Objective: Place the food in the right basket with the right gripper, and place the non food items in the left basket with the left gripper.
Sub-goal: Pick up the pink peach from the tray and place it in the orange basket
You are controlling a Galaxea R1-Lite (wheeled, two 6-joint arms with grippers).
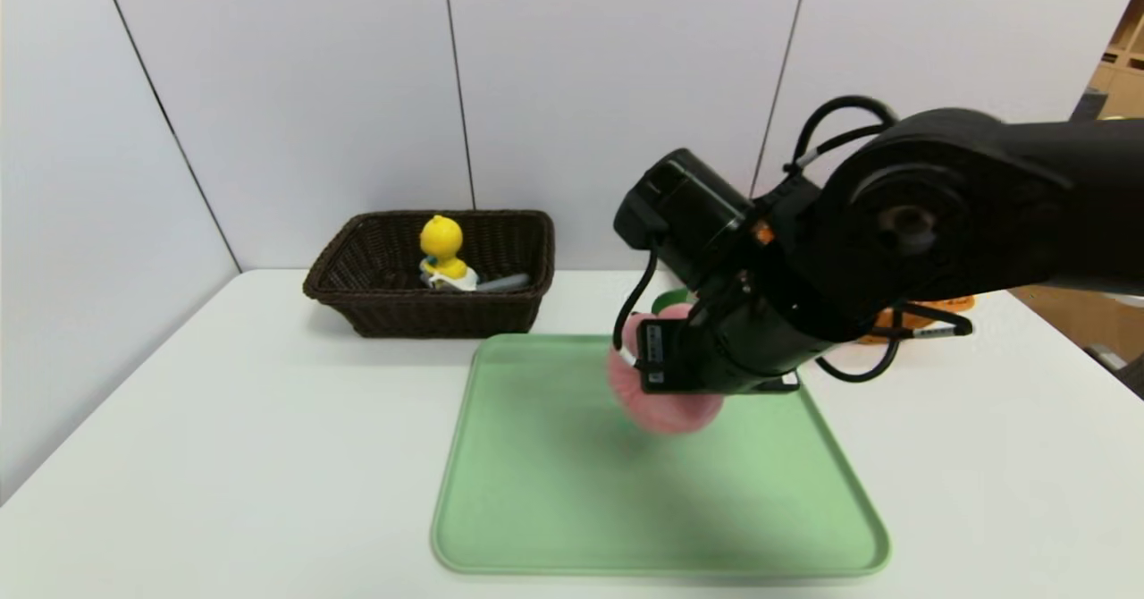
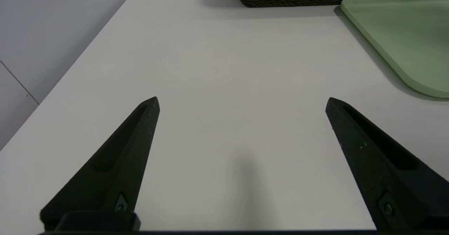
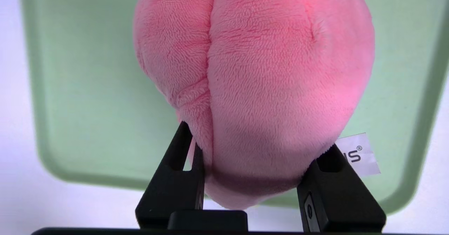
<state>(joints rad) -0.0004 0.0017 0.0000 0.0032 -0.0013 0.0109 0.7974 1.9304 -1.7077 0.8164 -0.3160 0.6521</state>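
right gripper (image 3: pixel 250 179): my jaws pinch the pink plush peach (image 3: pixel 256 87), held above the green plastic tray (image 1: pixel 536 510).
left gripper (image 2: pixel 242 129): parked over the white table (image 2: pixel 210 70), jaws spread, empty.
done: yellow duck toy (image 1: pixel 442 246) in dark wicker basket (image 1: pixel 357 304).
left: peach to the right basket, hidden behind my arm.
room: tray bare, rim low.

A fuzzy pink plush peach (image 3: pixel 266 87) is seen over a smooth matt green plastic tray (image 1: pixel 554 492), beside a rough dark woven wicker basket (image 1: pixel 429 313).
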